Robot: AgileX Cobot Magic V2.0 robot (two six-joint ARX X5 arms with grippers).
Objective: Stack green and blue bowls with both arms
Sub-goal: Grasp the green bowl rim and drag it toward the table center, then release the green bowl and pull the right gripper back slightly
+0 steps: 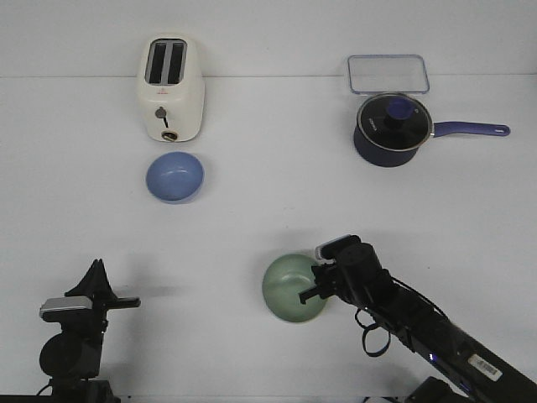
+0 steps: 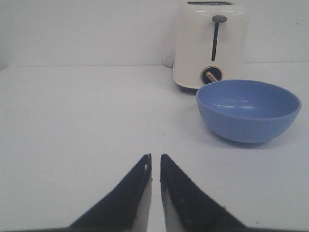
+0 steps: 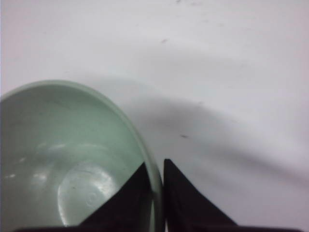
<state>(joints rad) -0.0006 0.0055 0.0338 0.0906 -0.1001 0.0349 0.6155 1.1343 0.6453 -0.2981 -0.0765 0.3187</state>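
Observation:
The pale green bowl (image 1: 291, 288) is held just above the white table near the front, a little right of centre. My right gripper (image 1: 316, 287) is shut on its right rim, one finger inside and one outside; the right wrist view shows the rim (image 3: 155, 186) pinched between the black fingers, the gripper (image 3: 155, 166) at the bowl's edge. The blue bowl (image 1: 174, 176) stands at the left, just in front of the toaster, also in the left wrist view (image 2: 248, 109). My left gripper (image 2: 155, 157) is shut and empty, raised at the front left (image 1: 127, 303), well short of the blue bowl.
A cream toaster (image 1: 170, 87) stands behind the blue bowl. A dark navy saucepan with glass lid (image 1: 393, 128) and handle pointing right sits at the back right, with a clear lidded box (image 1: 388, 74) behind it.

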